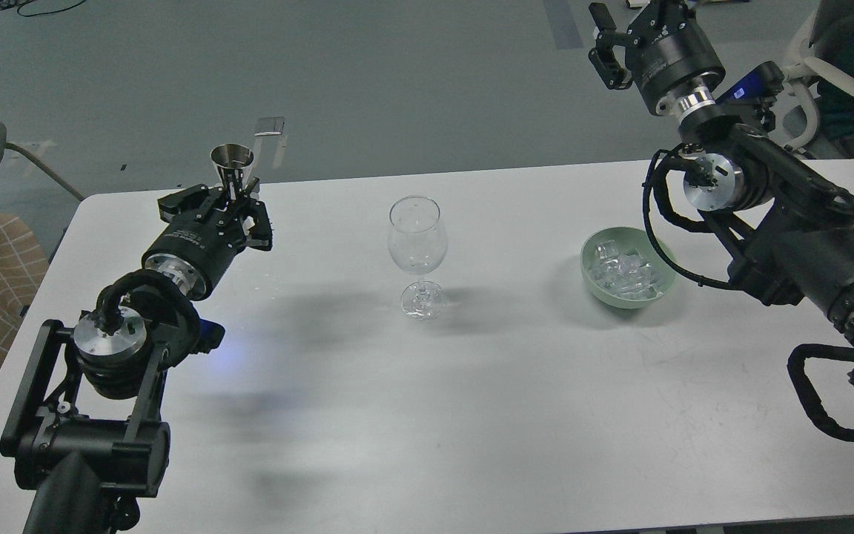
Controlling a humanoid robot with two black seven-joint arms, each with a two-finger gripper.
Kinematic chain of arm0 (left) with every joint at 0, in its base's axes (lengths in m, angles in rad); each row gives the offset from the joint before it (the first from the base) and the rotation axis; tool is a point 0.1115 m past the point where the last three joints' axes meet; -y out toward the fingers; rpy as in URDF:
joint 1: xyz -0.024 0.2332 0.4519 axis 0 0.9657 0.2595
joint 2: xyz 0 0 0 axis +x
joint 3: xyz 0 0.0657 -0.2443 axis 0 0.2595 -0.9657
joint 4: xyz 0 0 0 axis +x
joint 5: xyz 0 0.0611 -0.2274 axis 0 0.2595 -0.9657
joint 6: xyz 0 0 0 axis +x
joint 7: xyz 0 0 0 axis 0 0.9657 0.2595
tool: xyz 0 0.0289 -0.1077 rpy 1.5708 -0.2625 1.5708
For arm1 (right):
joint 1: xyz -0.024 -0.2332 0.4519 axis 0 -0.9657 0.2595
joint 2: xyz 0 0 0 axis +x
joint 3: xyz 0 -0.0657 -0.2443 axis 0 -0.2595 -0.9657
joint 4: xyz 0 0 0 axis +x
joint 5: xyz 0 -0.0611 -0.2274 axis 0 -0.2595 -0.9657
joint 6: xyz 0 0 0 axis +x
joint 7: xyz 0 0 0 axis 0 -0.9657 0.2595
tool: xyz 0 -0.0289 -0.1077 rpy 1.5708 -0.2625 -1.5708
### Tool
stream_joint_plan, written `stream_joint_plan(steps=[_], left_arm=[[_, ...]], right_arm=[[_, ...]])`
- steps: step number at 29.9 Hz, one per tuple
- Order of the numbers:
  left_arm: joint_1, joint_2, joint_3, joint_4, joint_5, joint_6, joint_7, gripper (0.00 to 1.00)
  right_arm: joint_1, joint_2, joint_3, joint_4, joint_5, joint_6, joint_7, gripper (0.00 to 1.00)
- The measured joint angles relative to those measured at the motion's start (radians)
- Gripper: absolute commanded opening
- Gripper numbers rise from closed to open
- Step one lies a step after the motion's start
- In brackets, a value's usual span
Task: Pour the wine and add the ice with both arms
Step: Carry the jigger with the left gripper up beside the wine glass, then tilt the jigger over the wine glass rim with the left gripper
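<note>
From the head view, the left tool (238,204) is held well above the far left part of the white worktop (427,415), its fingers closed around the narrow waist of a small metal jigger (233,169). The jigger stands upright, its flared mouth above the fingers; whether any wine is in it cannot be told.

To the right of that tool, well apart from it, a clear wine glass (417,256) stands upright on the worktop, stem and foot plainly visible. Its bowl looks clear, and no liquid can be made out in it.

The right tool (605,52) is raised high beyond the far right edge of the worktop, over the grey floor (249,67). One finger sticks out on its left side, and the tool is open; nothing is seen in it.

Below that tool and toward the robot, a pale green bowl (591,274) rests on the worktop, right of the glass. The ice (623,271) lies heaped inside it as many small clear cubes. A black cable loop (664,222) from the right arm hangs just beside the bowl's right rim, partly crossing it.
</note>
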Motion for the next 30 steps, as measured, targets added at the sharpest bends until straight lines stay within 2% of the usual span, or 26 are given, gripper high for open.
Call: stream_joint_plan(steps=[9, 18, 30], left_arm=[[0.013, -0.004, 0.121, -0.075, 0.118, 0.038, 0.006, 0.12], [0.000, -0.050, 0.197, -0.081, 0.223, 0.088, 0.007, 0.12], [-0.013, -0.077, 0.264, -0.082, 0.391, 0.091, 0.005, 0.12]], right_arm=[[-0.001, 0.000, 0.000, 0.000, 0.000, 0.000, 0.000, 1.00], [-0.002, 0.002, 0.000, 0.000, 0.000, 0.000, 0.000, 1.00], [-0.003, -0.002, 0.000, 0.002, 0.000, 0.000, 0.000, 1.00]])
